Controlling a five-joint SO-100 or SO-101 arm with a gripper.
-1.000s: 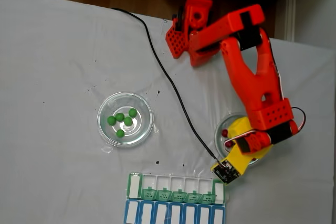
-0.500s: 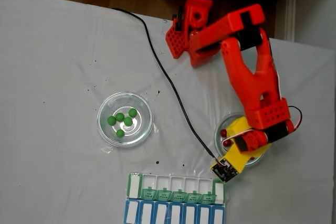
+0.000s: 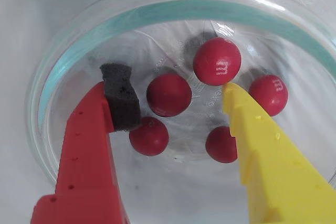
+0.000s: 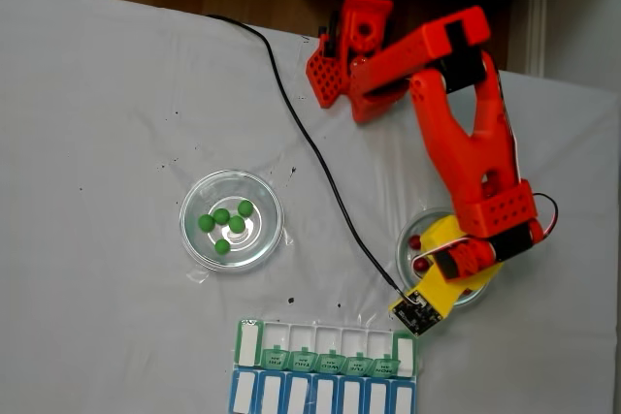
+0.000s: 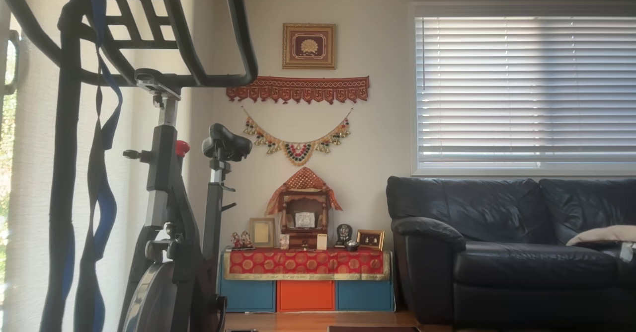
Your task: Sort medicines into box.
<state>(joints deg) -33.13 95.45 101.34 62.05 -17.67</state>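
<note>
The medicines are small balls in two clear glass dishes. Several dark red balls (image 3: 168, 94) lie in the right dish (image 3: 173, 9), which the fixed view shows under the arm's wrist as dish (image 4: 403, 249). My gripper (image 3: 173, 85) is open inside this dish. Its red finger with a black pad (image 3: 119, 95) is left of the balls and its yellow finger (image 3: 257, 140) is right of most of them. Some red balls lie between the jaws, untouched. Several green balls (image 4: 231, 222) sit in the left dish (image 4: 189, 203). The box (image 4: 325, 366) lies at the table's near edge.
A black cable (image 4: 310, 143) runs across the white tablecloth from the table's far edge to the wrist camera (image 4: 412, 312). The other view shows a room with an exercise bike (image 5: 164, 198) and a dark sofa (image 5: 512, 247), away from the table.
The wrist and gripper have shifted slightly to the left over the right dish. The balls and the box have not moved.
</note>
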